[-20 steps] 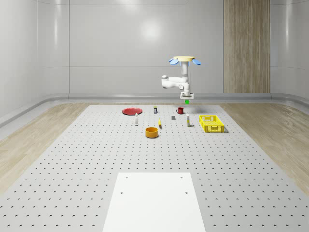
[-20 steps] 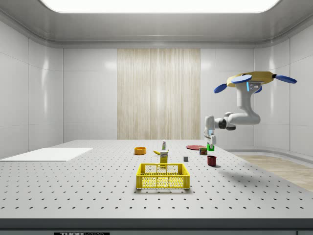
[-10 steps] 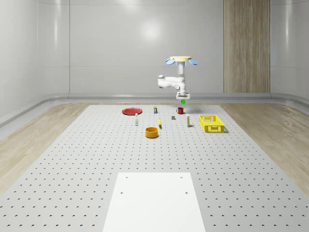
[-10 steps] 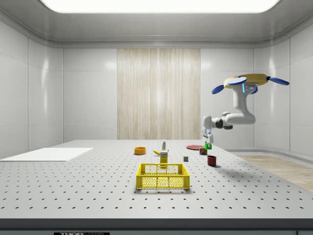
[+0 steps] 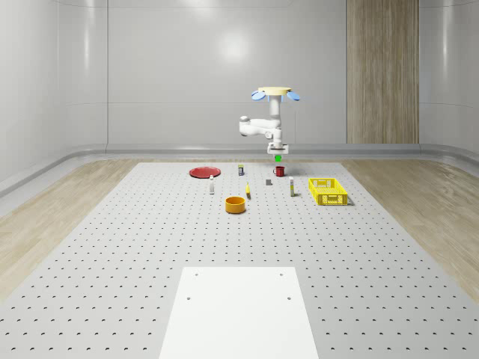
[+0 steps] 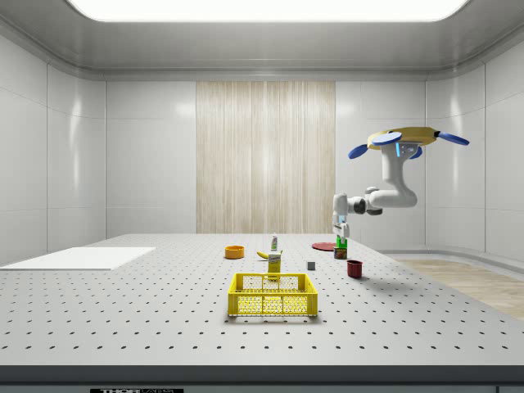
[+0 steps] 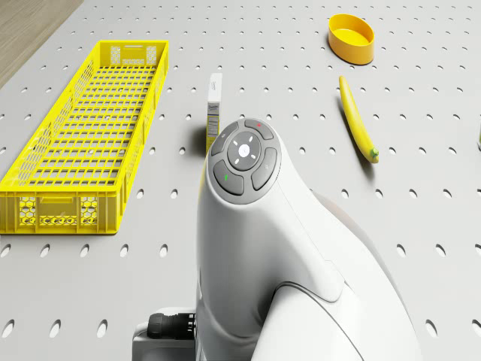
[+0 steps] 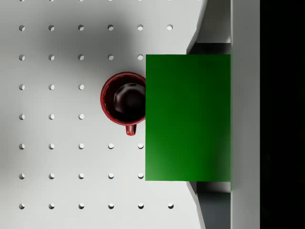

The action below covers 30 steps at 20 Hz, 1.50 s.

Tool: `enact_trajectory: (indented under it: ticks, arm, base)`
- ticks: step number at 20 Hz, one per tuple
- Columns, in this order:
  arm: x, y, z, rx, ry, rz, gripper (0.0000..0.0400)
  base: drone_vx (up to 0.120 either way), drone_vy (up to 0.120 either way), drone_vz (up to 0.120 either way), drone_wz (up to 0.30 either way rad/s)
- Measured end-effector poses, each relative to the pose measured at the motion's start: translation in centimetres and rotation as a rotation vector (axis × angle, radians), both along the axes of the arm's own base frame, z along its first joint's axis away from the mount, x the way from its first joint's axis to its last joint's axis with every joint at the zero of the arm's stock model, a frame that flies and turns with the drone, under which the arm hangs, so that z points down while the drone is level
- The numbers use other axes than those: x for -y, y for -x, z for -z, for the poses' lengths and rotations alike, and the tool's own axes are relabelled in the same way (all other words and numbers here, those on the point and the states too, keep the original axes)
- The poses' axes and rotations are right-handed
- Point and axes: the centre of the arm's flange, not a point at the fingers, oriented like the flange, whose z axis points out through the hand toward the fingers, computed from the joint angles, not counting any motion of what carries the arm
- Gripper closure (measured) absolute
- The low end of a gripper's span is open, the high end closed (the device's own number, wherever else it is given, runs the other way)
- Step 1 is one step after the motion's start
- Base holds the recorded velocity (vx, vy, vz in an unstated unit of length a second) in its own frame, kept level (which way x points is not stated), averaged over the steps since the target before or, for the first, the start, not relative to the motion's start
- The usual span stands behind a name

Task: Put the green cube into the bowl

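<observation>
Drone (image 5: 275, 93) hovering above the far part of the perforated table (image 5: 150, 247), over the red mug (image 5: 279, 171), not resting on anything. Shifted toward the whole-scene view's left over the last second — earlier above the gap between mug and yellow crate (image 5: 328, 191), now nearly over the mug. Same travel recorded in the side view: moved toward that view's left, arm still folded below the body.

Gripper (image 5: 277, 152) clamped on the green cube (image 5: 278, 158), cube hanging just under the fingers and clear of the table. Confirmed in the wrist view: green cube (image 8: 188, 117) seated between the two jaws, with the red mug (image 8: 123, 101) directly beneath and partly hidden by it. No slip in the grasp noted across the interval.

Bowl (image 5: 236, 204) — orange, open, on the table nearer the camera and toward the whole-scene view's left of the gripper, well apart from it. Also seen in the drone view as the bowl (image 7: 352, 38), beyond the banana (image 7: 358, 120). Banana, carton (image 7: 214, 112) and a small bottle (image 5: 212, 185) standing around the route.

Assessment: carry phase under way, cube secured, drop not yet made. Judged roughly mid-task. Remaining: further travel until the gripper sits above the bowl, then descent and release. Risk: release while over the mug would land the cube in the wrong vessel.
</observation>
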Motion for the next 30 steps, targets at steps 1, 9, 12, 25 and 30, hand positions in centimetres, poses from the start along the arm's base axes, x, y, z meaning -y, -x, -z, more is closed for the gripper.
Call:
enact_trajectory:
  ticks: [1,9,12,25,30]
  arm:
    - [0.0,0.0,0.0,0.0,0.0,0.0,0.0148]
    - [0.0,0.0,0.0,0.0,0.0,0.0,0.0148]
    - [0.0,0.0,0.0,0.0,0.0,0.0,0.0148]
    - [0.0,0.0,0.0,0.0,0.0,0.0,0.0148]
    - [0.0,0.0,0.0,0.0,0.0,0.0,0.0148]
  base:
    - [0.12,-0.12,0.0,0.0]
    - [0.07,-0.12,0.0,0.0]
    - [0.107,-0.12,0.0,0.0]
    - [0.049,-0.12,0.0,0.0]
    - [0.072,-0.12,0.0,0.0]
